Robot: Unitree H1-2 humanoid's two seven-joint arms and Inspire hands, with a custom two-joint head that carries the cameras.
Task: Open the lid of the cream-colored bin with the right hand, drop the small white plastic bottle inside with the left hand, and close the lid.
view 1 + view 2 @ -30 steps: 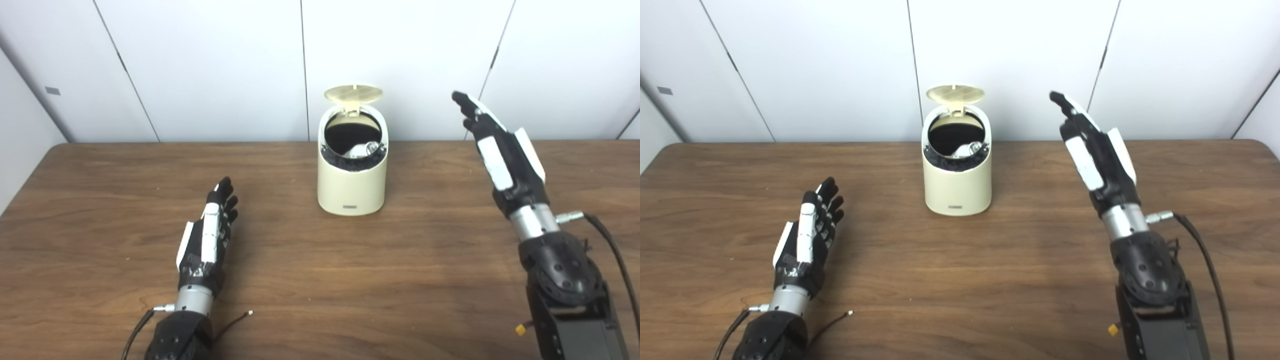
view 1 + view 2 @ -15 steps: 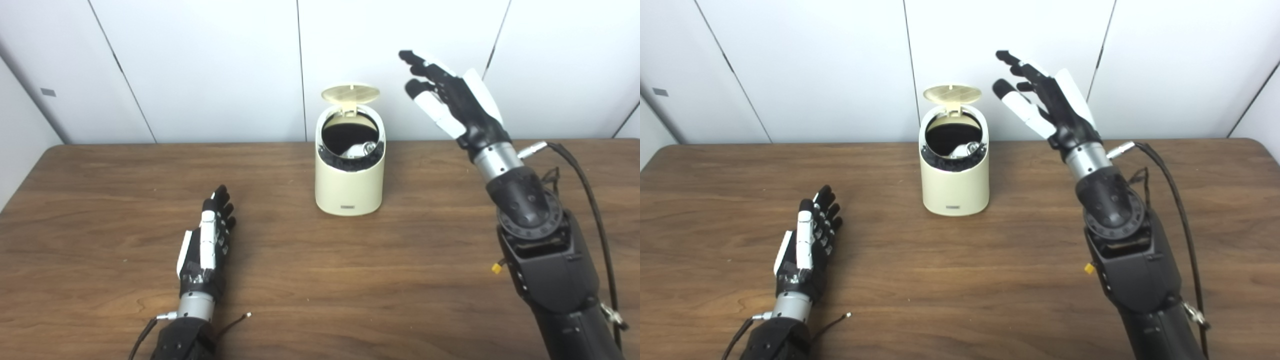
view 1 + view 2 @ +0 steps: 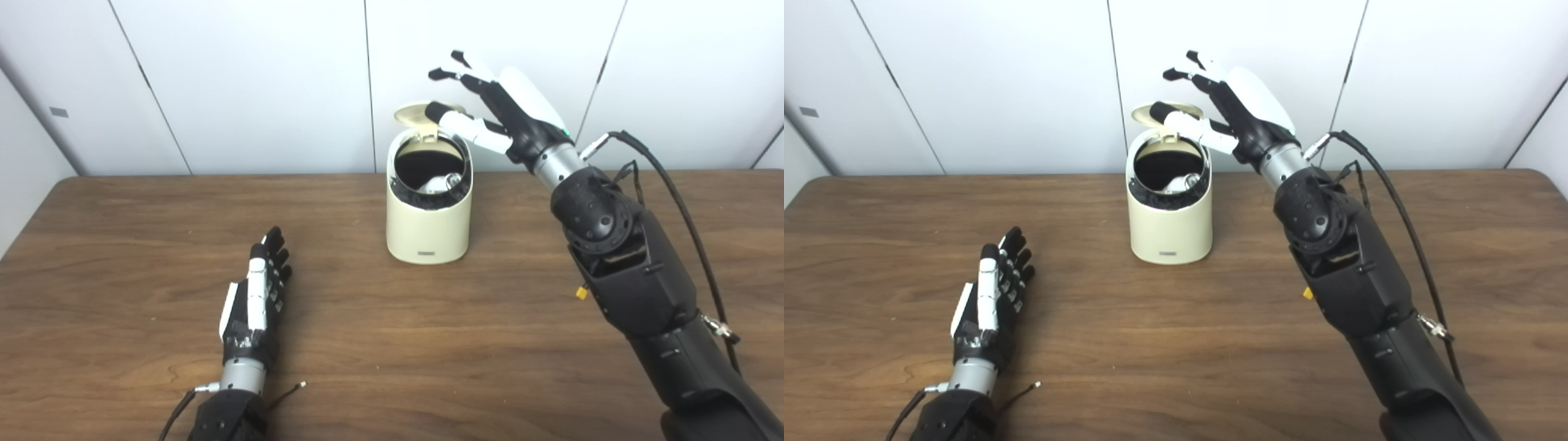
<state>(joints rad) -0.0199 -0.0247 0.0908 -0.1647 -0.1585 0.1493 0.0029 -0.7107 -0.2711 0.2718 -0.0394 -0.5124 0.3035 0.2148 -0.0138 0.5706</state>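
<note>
Start at the lower left of the frame: the left hand (image 3: 254, 300) is held above the table (image 3: 392, 343), fingers extended and close together, holding nothing. It has barely shifted over the last second, so treat it as parked.

At the centre of the frame, the cream-colored bin (image 3: 430, 214) stands upright. Inside its open mouth you can see a pale object with a shiny end; judge this to be the small white plastic bottle (image 3: 440, 183), already dropped in. Its identity cannot be fully confirmed at this size.

Behind the mouth, the lid (image 3: 411, 113) stands raised on its hinge.

At upper centre, note the change: the right hand (image 3: 490, 107), which one second ago was raised well to the right of the bin, has swung left and now hovers over the lid. Its fingers are spread and grip nothing; the thumb overlaps the lid's edge, and contact cannot be confirmed.

Expect the closing step: only pressing the lid down remains.
</note>
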